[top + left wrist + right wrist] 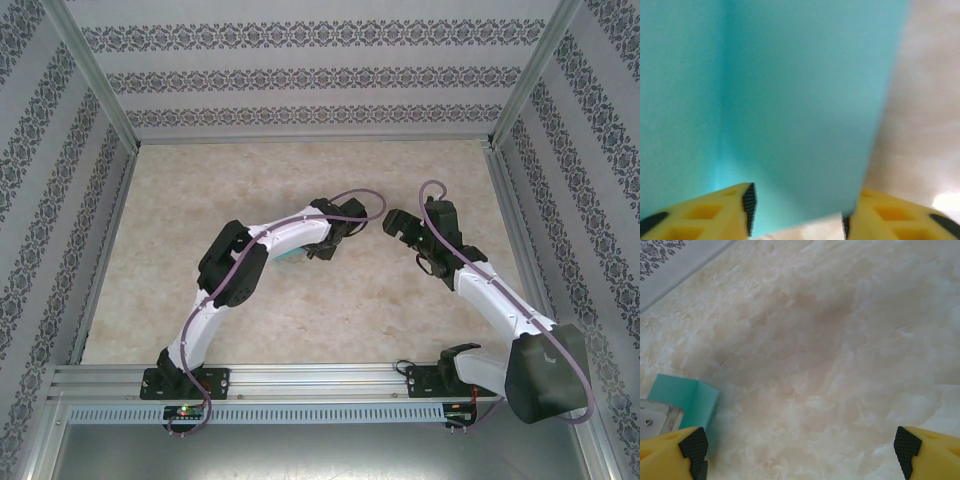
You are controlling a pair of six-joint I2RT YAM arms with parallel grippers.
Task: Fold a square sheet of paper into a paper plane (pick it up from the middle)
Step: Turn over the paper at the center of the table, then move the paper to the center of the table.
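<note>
left arm (215,300): white with black joints, bent up from the near rail (300,378), reaching in over the middle of the counter (300,170)
left jaws: partway apart, clear gap in between
left fingers (700,215): yellow, black ribbed pads, sitting in the two bottom corners of the left wrist view
turquoise paper (790,100): right between and just ahead of the left jaws, super close and blurry, spread across most of the space past the fingertips
crease: one straight fold line up the paper, a touch left of the left pad
paper edges: bottom edge hanging between the two pads with bare counter under it, right edge slanting down to just beside the right pad
contact with the pads: honestly can't tell, too blurry
paper from above: only a turquoise sliver poking out from under the left forearm
right jaws: spread wide, nothing between them, just pale marbled counter below
right fingers (675,452): yellow with black pads, far apart at the bottom corners of the right wrist view
paper vs right jaws: off to the left, just beyond the left fingertip, folded corner showing
right arm (500,310): bent up from the right end of the rail, head pointed at the left arm's, near but apart
walls (300,80): striped floral-pattern panels around the counter
</note>
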